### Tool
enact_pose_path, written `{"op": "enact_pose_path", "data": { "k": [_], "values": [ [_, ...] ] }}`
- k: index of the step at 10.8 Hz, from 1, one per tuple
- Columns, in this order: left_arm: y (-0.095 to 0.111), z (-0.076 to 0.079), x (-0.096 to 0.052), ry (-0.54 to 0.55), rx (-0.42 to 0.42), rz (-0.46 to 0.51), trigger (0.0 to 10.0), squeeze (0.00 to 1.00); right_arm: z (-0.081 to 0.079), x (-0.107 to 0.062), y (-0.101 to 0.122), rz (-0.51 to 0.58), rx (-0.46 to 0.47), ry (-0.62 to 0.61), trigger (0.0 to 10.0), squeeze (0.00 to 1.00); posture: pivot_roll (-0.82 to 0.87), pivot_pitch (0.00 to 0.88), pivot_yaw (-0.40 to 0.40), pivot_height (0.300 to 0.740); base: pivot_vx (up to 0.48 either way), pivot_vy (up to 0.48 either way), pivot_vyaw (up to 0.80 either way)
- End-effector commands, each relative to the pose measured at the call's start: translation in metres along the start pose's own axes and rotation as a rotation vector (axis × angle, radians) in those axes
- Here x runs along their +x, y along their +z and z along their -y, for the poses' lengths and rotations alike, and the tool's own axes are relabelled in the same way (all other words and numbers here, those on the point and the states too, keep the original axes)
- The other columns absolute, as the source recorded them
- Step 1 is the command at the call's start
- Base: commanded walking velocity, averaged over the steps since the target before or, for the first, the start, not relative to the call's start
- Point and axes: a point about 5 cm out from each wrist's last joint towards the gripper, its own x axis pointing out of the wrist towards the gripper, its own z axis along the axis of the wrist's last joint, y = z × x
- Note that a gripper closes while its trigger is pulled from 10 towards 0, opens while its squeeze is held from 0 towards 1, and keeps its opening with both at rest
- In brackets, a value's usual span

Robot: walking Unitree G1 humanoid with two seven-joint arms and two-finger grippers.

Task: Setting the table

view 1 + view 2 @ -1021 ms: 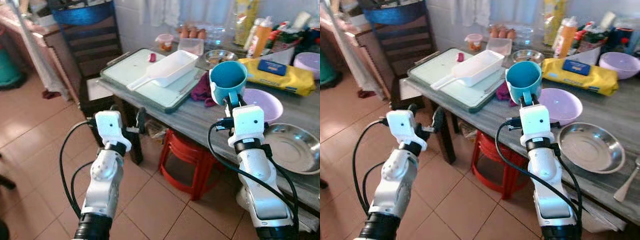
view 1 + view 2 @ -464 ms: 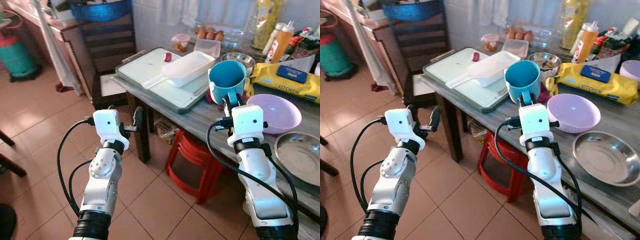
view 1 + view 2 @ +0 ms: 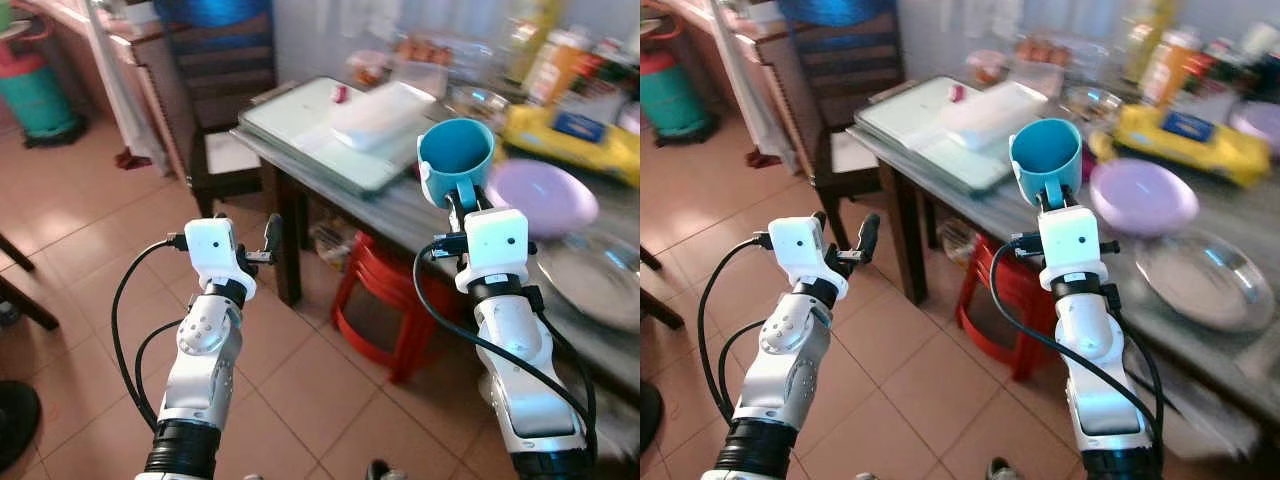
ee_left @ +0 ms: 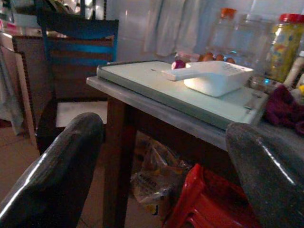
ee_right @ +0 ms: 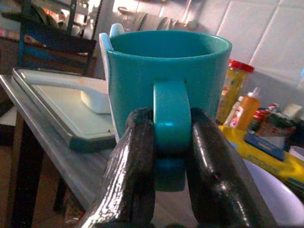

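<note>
Mug in teal is pinched by its handle in the right gripper, held upright above the near edge of the desk, not yet set down. Left gripper hangs open, empty.

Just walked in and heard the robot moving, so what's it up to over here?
The robot stands by a cluttered table, holding a teal mug upright by its handle in the right gripper, raised above the table's edge. The left gripper is open and idle over the tiled floor. On the table sit a white scoop on a pale green tray, a lilac bowl and a steel plate.
</note>
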Motion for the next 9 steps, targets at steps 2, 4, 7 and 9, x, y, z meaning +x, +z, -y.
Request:
{"op": "enact_pose_path", "data": {
  "k": [2, 4, 7, 9],
  "values": [
    [-0.0002, 0.0013, 0.0013, -0.008, 0.006, -0.010, 10.0, 0.00, 0.0034, 0.0014, 0.0037, 0.012, 0.003, -0.013, 10.0, 0.00, -0.19, 0.068, 0.044, 0.740, -0.337, 0.000, 0.00],
    [0.0001, 0.0014, 0.0017, -0.011, 0.006, -0.013, 10.0, 0.00, 0.0039, 0.0023, 0.0036, 0.009, 0.008, -0.019, 10.0, 0.00, -0.19, 0.065, 0.045, 0.740, -0.324, 0.000, 0.00],
    [0.0005, 0.0019, 0.0012, -0.020, 0.019, -0.005, 10.0, 0.00, 0.0050, 0.0029, 0.0034, 0.004, 0.015, -0.023, 10.0, 0.00, -0.18, 0.065, 0.042, 0.740, -0.320, 0.000, 0.00],
    [0.0019, 0.0034, -0.0009, -0.068, 0.020, 0.033, 10.0, 0.00, 0.0055, 0.0028, 0.0034, 0.001, 0.016, -0.029, 10.0, 0.00, -0.19, 0.067, 0.043, 0.740, 0.000, 0.000, 0.00]
  ]
}}
